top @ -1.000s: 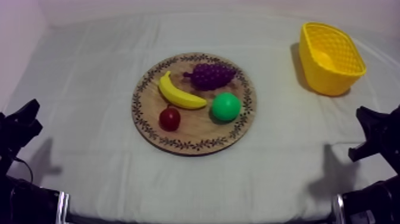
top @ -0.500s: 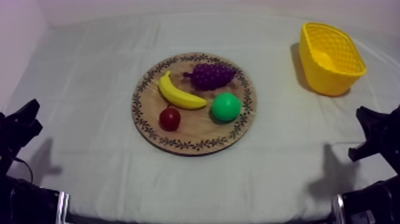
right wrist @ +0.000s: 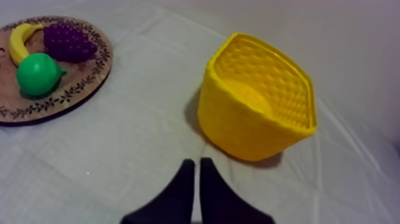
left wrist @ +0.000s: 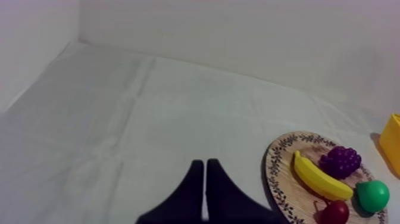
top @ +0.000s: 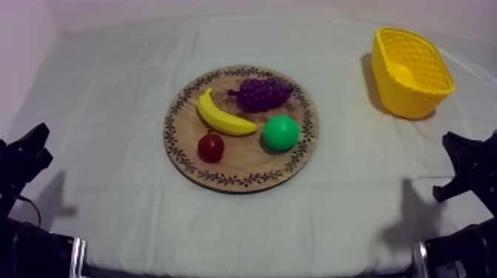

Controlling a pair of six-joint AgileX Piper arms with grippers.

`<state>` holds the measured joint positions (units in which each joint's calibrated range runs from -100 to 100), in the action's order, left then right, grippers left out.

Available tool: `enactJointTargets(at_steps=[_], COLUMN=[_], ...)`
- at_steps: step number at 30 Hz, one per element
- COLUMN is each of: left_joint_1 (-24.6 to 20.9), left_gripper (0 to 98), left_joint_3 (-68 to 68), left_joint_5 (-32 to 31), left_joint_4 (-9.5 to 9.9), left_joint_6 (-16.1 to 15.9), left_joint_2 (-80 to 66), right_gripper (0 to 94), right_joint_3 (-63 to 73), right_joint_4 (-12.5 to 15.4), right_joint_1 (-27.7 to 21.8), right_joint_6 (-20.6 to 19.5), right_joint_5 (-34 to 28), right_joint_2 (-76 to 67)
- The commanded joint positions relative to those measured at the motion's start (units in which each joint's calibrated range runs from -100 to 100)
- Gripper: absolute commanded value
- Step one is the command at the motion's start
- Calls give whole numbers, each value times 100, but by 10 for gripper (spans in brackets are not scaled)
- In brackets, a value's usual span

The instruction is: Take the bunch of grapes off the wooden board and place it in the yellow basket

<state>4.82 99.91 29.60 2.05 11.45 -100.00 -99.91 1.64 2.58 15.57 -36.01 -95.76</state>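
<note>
At the left, low over the cloth: left gripper (left wrist: 204, 165), fingers clenched together on nothing. Mid-table, on the wooden board (top: 244, 164): banana (top: 222, 118), small red fruit (top: 211, 147), bunch of grapes (top: 261, 94) by the far rim, just beside the banana, then green pear (top: 281, 132). Farther right, well apart from the board: yellow basket (top: 411, 70). At the right edge: right gripper (right wrist: 193, 164), fingers likewise clenched, grasping nothing.

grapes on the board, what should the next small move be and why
Probably open the right end effector and start it toward the bunch of grapes. It lies shut as a narrow wedge, well above the table's right side. The grapes sit untouched on the far part of the wooden board, next to the banana, and the yellow basket stands on that arm's side.
</note>
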Motion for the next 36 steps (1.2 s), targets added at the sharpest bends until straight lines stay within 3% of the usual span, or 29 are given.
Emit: enactJointTargets(at_steps=[1,19,36], left_joint_1=[0,0,0], left_gripper=[1,1,1], left_joint_3=[-2,-2,-2], left_joint_5=[-2,-2,-2], left_joint_4=[2,2,2], left_joint_6=[0,0,0], left_joint_2=[0,0,0], right_gripper=[11,6,6], right_joint_3=[2,2,1253], right_joint_4=[0,-67,-542], right_joint_1=[2,44,512], right_joint_6=[-86,-104,-422], right_joint_5=[4,16,-10], right_joint_2=[1,64,1669])
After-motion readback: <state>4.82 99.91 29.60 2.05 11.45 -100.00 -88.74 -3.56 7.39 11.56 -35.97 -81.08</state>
